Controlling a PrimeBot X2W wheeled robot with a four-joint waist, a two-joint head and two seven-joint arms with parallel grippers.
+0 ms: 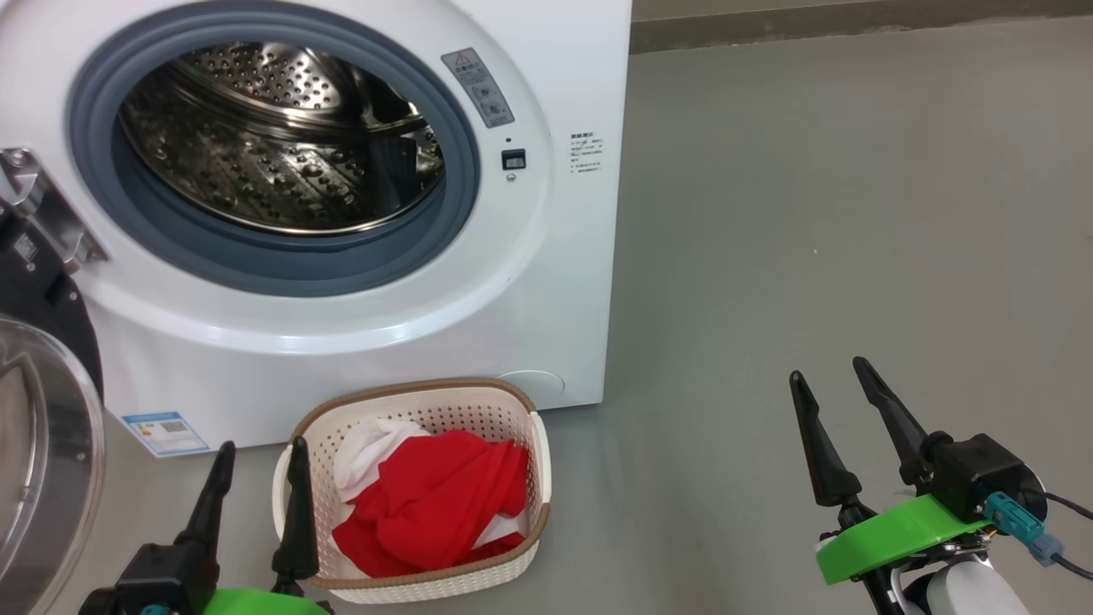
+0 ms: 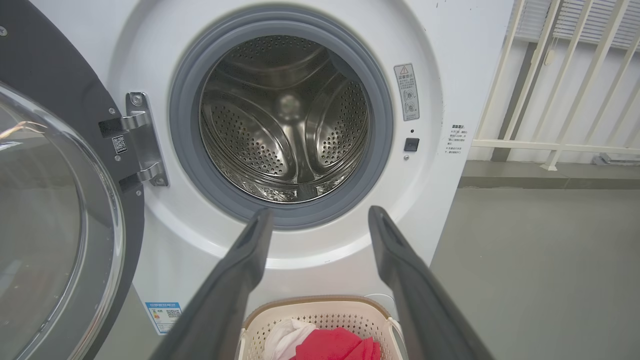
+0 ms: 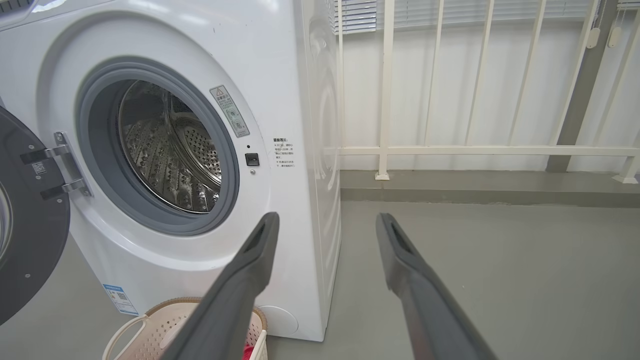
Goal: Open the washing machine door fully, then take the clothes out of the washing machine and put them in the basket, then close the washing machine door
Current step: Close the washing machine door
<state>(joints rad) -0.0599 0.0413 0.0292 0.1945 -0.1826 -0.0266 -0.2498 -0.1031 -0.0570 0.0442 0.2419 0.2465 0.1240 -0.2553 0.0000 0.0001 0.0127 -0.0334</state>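
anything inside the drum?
Bare perforated steel all round the drum; no cloth to be seen. Its lowest front edge is hidden behind the grey seal. The clothes lie in the basket.

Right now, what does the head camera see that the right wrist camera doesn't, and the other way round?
Head view, not the right wrist view: the left gripper, open, by the basket, and the full heap of red and white clothes inside it. Right wrist view, not the head view: the white railing and blinds beyond the washing machine. Both: the machine's empty drum, its door standing open, the basket, and the open right gripper.
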